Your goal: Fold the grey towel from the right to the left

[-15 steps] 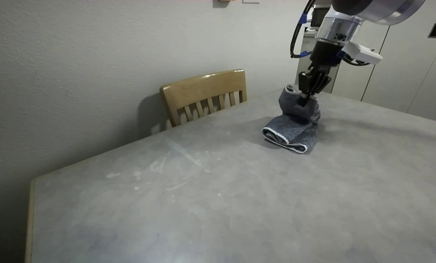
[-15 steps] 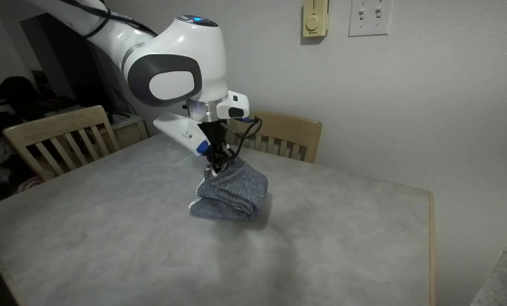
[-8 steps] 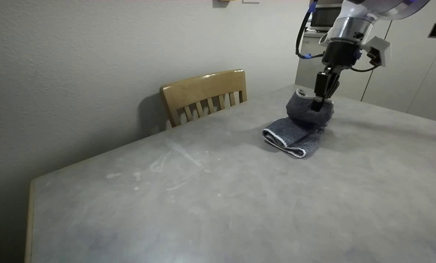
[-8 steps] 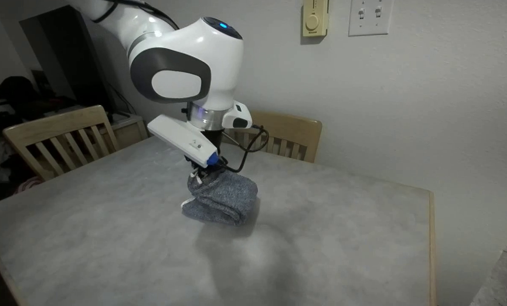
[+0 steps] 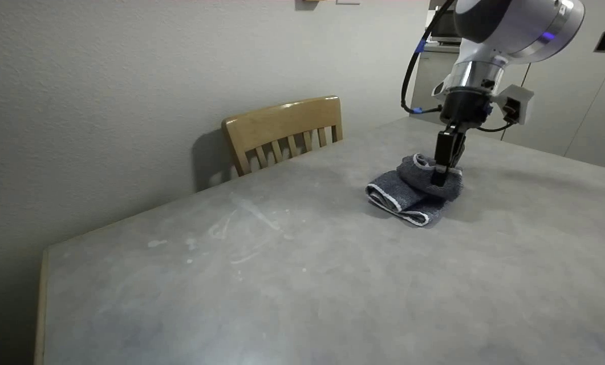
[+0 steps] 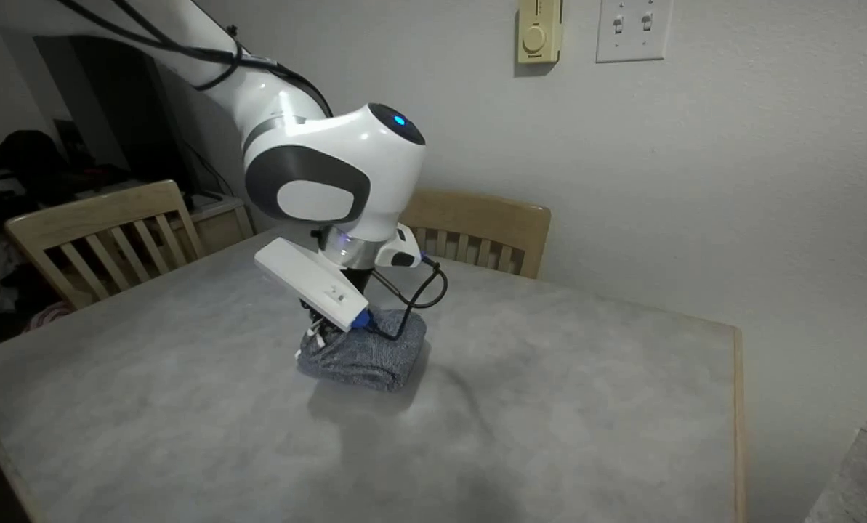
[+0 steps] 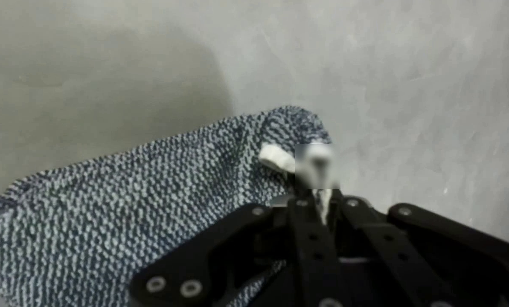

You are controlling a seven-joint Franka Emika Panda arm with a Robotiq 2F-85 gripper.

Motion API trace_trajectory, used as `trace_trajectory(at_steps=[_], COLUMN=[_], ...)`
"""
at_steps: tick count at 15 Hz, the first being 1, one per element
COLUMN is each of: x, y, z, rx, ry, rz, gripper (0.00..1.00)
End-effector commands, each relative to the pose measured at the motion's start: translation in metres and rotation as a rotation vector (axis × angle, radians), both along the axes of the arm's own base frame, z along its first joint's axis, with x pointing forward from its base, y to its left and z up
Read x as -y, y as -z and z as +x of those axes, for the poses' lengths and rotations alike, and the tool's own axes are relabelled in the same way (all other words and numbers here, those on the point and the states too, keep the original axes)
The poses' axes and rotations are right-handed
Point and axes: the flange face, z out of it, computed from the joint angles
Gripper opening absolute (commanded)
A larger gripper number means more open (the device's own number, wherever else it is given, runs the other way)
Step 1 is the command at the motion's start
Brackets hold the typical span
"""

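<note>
The grey towel (image 5: 396, 188) lies folded on the table, its white hem edges facing the front left in an exterior view. It also shows in an exterior view (image 6: 382, 356), partly behind the wrist hardware. My gripper (image 5: 440, 175) is at the towel's upper flap, low over the folded layers, pointing down. In the wrist view the towel (image 7: 130, 204) fills the lower left. The gripper (image 7: 318, 187) is shut there on the towel's edge, with a strip of white hem between its fingers. The fingertips are partly blurred.
The grey table (image 5: 231, 294) carries the towel. A wooden chair (image 5: 282, 119) stands against the table by the wall; another chair (image 6: 106, 225) stands at the table's far left side. The wall (image 6: 695, 189) rises behind the table. A cable (image 6: 433, 294) loops beside the wrist.
The gripper first moved right in an exterior view, then came down, with the wrist turning. The held flap sank onto the folded layers, and the towel became flatter and shifted slightly.
</note>
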Motion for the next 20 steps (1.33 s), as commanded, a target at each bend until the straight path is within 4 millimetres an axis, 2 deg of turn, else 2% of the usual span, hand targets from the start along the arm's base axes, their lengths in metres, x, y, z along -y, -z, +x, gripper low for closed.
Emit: trace_trajectory(at_steps=[1, 8, 11, 12, 13, 14, 16, 20], x=[-0.009, -0.05, -0.061, -0.065, -0.068, -0.071, -0.08, -0.096], y=[0.029, 0.055, 0.057, 0.055, 0.054, 0.053, 0.047, 0.03], z=[0.016, 0.035, 0.037, 0.038, 0.038, 0.037, 0.036, 0.036], rx=[0.03, 0.101, 0.126, 0.133, 0.138, 0.142, 0.136, 0.152], ry=[0.017, 0.011, -0.005, -0.016, -0.03, -0.045, -0.068, -0.103], rz=[0.026, -0.025, -0.076, -0.098, -0.122, -0.141, -0.171, -0.233], gripper=[0.02, 0.02, 0.02, 0.17, 0.19, 0.41, 0.45, 0.72])
